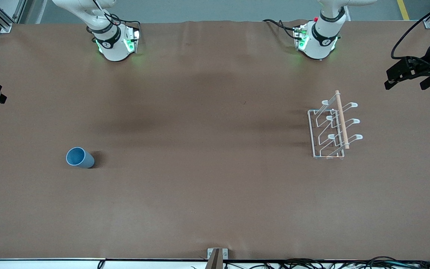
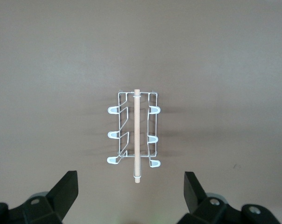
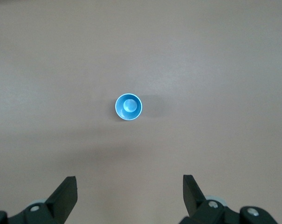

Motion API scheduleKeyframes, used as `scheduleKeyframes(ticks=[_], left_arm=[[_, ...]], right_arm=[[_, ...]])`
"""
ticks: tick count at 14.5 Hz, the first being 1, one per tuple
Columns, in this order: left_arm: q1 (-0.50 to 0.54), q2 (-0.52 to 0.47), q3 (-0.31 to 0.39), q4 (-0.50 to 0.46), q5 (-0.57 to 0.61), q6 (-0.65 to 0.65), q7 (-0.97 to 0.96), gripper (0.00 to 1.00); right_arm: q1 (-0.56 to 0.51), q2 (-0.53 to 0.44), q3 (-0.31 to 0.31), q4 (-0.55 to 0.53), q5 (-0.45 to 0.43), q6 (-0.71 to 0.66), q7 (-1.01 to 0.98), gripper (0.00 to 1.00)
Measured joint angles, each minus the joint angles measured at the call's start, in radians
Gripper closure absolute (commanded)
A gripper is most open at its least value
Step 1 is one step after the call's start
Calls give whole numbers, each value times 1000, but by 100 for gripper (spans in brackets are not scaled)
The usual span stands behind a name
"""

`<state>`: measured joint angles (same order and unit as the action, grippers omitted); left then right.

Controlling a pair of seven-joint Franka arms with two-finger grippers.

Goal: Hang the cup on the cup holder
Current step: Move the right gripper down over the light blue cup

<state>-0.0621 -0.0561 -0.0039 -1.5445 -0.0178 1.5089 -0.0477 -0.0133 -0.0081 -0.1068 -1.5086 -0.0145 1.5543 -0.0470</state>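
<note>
Toward the right arm's end of the counter [image 1: 215, 209] your cup [image 1: 79, 157] stands upright and mouth up, untouched, well apart from the holder [image 1: 330, 129], which sits toward the left arm's end with its wooden rod [image 1: 342, 119] along the top. Both grippers hang high with their fingers spread wide and nothing between them: the right gripper [image 3: 129, 196] is up over the cup [image 3: 128, 107], the left gripper [image 2: 130, 191] up over the holder [image 2: 134, 135]. Watch the grasp first: the cup is smooth, tapered and has no handle, so a pinch placed off centre or too near the rim would likely let it squirt sideways or tip over. You must also turn it mouth down to seat it on a prong (a light wire rack will probably slide or rock if the cup wall pushes against it), and a missed prong tip would drop the cup onto the counter. The front view gives you the whole layout and the gap between cup and holder, yet barely shows either gripper. Each wrist view looks straight down: the right one shows the cup's round blue inside, the left one all six looped prongs in two rows beside the rod [image 2: 136, 135].
</note>
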Motion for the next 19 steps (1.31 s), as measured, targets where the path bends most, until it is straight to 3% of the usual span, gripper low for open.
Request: scheduleKeyframes(ticks=[11,14,16,19], left_arm=[[-4,0,-1,-3,0,5,1,0],[-4,0,-1,-3,0,6,1,0],[-4,1,-1,-4,0,7,1,0],[-4,3,-1,-5,0,10,1,0]], right_arm=[[0,5,0,-2,0,-2,-22,0],[0,53,1,-10,0,5,-33,0],[0,99,2,-49,1,70,-36,0],[1,145,4,-196,1,262,-40,0]])
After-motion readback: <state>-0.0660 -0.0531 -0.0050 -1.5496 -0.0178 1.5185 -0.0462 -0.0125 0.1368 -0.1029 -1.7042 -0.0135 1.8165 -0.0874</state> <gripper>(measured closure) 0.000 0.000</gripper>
